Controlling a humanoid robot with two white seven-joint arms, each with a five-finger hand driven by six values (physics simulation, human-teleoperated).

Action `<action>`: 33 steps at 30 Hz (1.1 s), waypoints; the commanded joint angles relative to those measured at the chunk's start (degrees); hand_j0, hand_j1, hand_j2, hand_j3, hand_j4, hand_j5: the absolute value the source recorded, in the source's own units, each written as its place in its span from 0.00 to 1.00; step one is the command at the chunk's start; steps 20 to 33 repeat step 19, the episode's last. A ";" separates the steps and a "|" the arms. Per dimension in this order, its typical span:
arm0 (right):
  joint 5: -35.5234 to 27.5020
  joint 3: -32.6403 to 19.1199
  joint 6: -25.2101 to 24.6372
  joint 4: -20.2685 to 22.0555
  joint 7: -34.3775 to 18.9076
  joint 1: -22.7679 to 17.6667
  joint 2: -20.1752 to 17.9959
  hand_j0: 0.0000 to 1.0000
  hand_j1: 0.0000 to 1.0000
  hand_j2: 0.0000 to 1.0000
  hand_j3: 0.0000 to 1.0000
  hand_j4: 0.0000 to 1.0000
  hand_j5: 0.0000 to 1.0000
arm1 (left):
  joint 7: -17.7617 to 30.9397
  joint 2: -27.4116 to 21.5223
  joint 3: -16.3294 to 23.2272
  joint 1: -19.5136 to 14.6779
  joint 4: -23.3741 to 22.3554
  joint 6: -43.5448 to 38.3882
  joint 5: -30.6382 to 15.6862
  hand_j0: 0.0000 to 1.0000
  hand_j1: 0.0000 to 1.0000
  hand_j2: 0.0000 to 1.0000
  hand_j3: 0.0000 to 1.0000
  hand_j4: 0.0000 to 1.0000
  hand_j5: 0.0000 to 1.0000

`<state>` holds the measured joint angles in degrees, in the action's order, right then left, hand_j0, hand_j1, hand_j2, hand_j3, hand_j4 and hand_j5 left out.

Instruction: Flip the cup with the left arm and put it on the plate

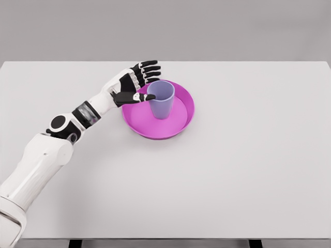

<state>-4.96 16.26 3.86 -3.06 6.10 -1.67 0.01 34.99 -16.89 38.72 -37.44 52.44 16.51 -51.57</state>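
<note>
A lavender cup (162, 101) stands upright, mouth up, on the magenta plate (181, 121) near the middle of the table. My left hand (140, 82) hovers just left of the cup over the plate's left rim. Its fingers (148, 66) are spread, and its thumb (142, 97) points toward the cup's side. The hand holds nothing. A small gap seems to separate the thumb tip from the cup, though I cannot tell for certain. The right arm does not show.
The white table (248, 170) fills most of the view, with its front edge at the bottom. My left forearm (77, 116) crosses the table's left part diagonally.
</note>
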 commanded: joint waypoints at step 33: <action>0.03 0.00 0.00 0.07 -0.04 0.00 -0.01 1.00 1.00 1.00 1.00 1.00 1.00 | 0.01 -36.46 -1.10 4.40 20.78 0.27 -0.99 1.00 1.00 1.00 1.00 1.00 1.00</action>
